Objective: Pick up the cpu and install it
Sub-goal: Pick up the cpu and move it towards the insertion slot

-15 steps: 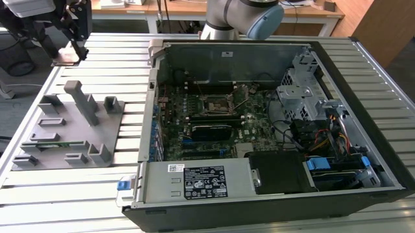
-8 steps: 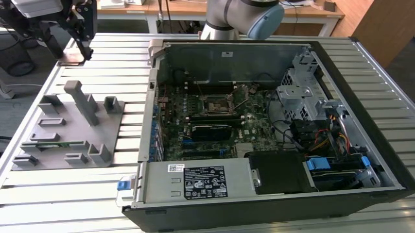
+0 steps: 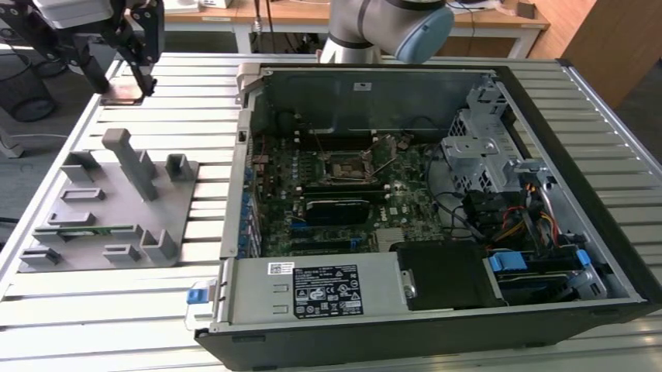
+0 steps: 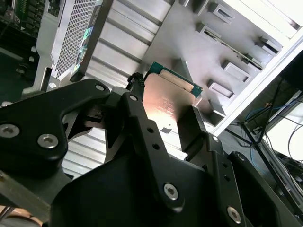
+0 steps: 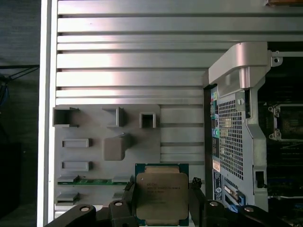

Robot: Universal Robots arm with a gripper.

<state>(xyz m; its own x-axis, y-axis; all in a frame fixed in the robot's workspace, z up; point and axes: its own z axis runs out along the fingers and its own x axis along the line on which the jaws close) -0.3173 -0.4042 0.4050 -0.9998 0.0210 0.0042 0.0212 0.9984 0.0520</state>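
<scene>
Bright, even daylight lights the slatted table (image 3: 197,93) in the exterior view, leaving the open computer case (image 3: 393,101) shaded inside. In the second wrist view a warm glare patch sits on the cpu (image 4: 168,101), with the background washed white.

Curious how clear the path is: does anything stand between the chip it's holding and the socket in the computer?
The hand holds the cpu outside the open computer case. The case's side wall stands between it and the motherboard socket; from above, the socket looks uncovered.

The cpu (image 5: 162,196), a square silver-topped chip with a green edge, is gripped between the jaws.
</scene>
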